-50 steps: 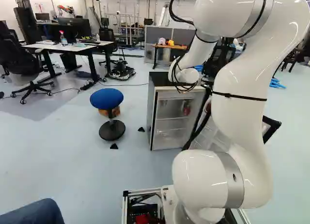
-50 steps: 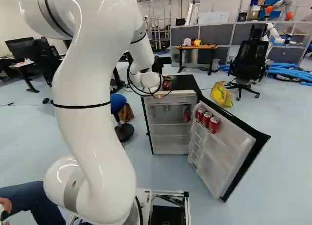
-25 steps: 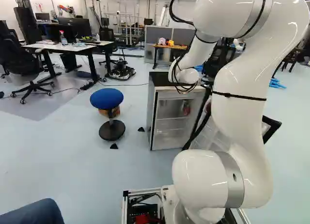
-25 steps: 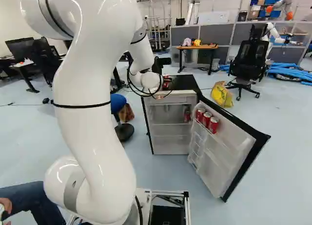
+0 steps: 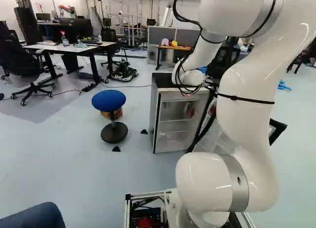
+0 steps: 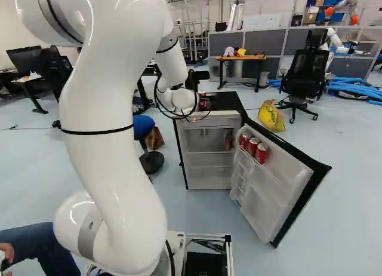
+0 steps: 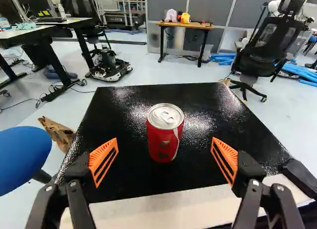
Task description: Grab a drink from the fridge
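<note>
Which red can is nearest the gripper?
The can on the fridge top, centred ahead of the open fingers. Other cans are lower: three cans in the door, one inside.

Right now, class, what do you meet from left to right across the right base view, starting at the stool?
Blue stool, can on top of the fridge, can inside it, three red cans on its door, yellow bag, black office chair.

Red can (image 7: 165, 140) upright atop the open fridge (image 6: 227, 101)
</note>
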